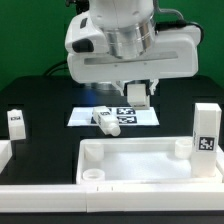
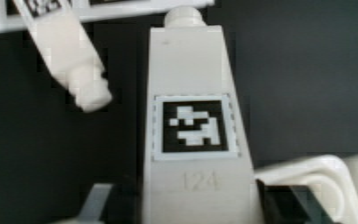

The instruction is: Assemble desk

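Observation:
The white rimmed tabletop (image 1: 128,149) lies at the front of the black table, with round sockets in its corners. My gripper (image 1: 135,98) hangs just behind it, shut on a white desk leg (image 2: 194,90) with a square tag on its face. The fingers (image 2: 105,200) press the leg's lower sides. A second leg (image 1: 103,120) (image 2: 69,62) lies flat on the marker board (image 1: 140,116). One more leg lies flat at the exterior view's left (image 1: 17,122), and one stands upright at its right (image 1: 206,130). A tabletop corner (image 2: 332,172) shows beside the held leg.
White border rails run along the table's front (image 1: 60,190) and left edges. The arm's bulky white body (image 1: 125,45) hides the back of the table. A green wall stands behind.

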Controlling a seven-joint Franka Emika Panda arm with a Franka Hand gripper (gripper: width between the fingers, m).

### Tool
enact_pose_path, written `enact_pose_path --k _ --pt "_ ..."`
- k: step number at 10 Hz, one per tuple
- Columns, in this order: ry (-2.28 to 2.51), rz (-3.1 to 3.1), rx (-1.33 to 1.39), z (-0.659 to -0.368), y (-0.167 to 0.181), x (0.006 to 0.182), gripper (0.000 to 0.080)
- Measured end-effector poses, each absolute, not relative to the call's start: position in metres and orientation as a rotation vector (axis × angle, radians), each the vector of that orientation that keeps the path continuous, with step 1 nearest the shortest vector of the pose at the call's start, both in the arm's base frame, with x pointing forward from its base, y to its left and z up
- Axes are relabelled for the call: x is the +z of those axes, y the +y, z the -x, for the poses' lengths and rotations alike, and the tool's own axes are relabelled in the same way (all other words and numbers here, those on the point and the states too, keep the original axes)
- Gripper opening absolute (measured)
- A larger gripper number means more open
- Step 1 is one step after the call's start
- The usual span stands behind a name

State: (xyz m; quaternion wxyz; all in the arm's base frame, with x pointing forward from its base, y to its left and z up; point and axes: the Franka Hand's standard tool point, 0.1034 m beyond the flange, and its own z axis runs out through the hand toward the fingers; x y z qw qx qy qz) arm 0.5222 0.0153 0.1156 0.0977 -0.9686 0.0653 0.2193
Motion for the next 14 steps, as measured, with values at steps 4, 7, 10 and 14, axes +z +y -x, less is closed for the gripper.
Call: enact_pose_path --k 4,7,10,14 --pt "0.128 2.917 0.031 -0.590 -0.016 0.160 0.0285" --pt "0.045 3.024 -0.366 -0.595 -0.038 0.145 0.0285" --pt "-0.012 3.080 -0.749 -0.620 -0.056 0.161 0.0285" --pt "-0.016 3.071 -0.704 -0.634 -0.068 0.154 0.0285"
